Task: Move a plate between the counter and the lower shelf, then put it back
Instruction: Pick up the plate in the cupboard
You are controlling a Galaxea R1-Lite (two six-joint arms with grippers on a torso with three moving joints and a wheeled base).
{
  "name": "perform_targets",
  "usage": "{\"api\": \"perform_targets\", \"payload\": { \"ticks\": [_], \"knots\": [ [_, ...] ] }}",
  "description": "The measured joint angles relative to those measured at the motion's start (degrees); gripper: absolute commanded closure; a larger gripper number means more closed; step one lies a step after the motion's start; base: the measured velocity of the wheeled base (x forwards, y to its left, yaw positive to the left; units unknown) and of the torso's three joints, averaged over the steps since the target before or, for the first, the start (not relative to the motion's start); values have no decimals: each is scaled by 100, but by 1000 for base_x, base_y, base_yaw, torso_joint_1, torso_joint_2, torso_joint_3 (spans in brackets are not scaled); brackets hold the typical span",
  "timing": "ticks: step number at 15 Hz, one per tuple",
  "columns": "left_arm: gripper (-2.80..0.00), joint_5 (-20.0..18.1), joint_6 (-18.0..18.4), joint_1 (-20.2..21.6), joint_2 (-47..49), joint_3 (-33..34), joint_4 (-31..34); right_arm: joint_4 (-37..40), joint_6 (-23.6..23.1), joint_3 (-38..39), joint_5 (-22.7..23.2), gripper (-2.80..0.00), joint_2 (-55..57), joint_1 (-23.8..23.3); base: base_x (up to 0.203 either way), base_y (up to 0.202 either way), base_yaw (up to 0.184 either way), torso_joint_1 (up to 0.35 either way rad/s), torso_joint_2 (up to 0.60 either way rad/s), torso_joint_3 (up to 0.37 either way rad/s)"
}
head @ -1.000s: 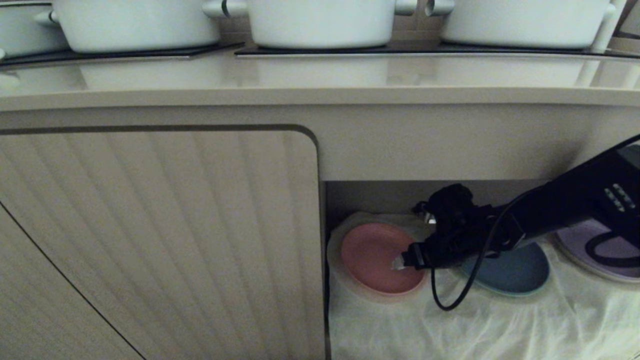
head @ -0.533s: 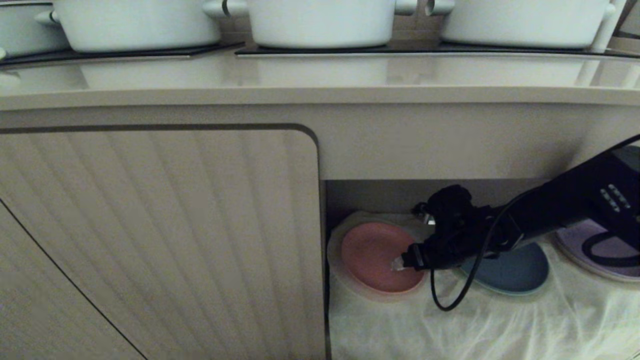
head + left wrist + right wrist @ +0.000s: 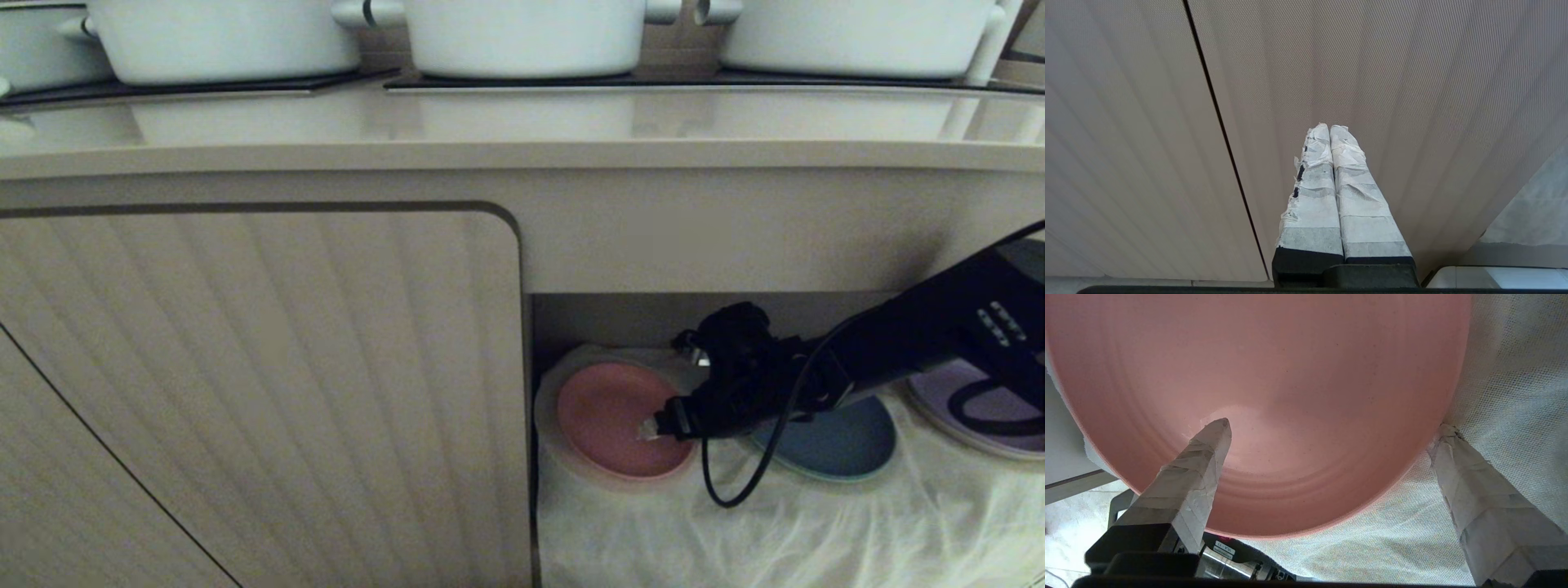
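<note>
Where the wrinkled white cloth covers the lower shelf (image 3: 735, 539), the round matte pink plastic plate (image 3: 608, 418) lies flat at the left end, faint rings circling its low rim. The right gripper (image 3: 1331, 433) straddles that rim with fingers spread wide, gripping nothing. One blue plate (image 3: 841, 445) and one purple plate (image 3: 939, 392) lie further right. Four white pots (image 3: 522, 37) stand on the glossy beige counter (image 3: 522, 122). The left gripper (image 3: 1329, 130) is pressed closed beside a ribbed cabinet door (image 3: 1412, 81).

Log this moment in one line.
right hand open, straddling plate rim | plate on lower shelf | left hand shut, idle
</note>
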Motion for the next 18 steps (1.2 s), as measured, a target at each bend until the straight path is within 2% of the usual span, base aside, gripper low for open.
{"api": "perform_targets", "payload": {
  "ticks": [9,10,18],
  "knots": [
    [0,0,0,0,0,0,0,0,-2,-9,-6,-280,11,-12,0,0,0,0,0,0],
    [0,0,0,0,0,0,0,-5,-4,-6,-7,0,11,-12,0,0,0,0,0,0],
    [0,2,0,0,0,0,-2,9,12,41,-17,0,12,-17,0,0,0,0,0,0]
  ]
}}
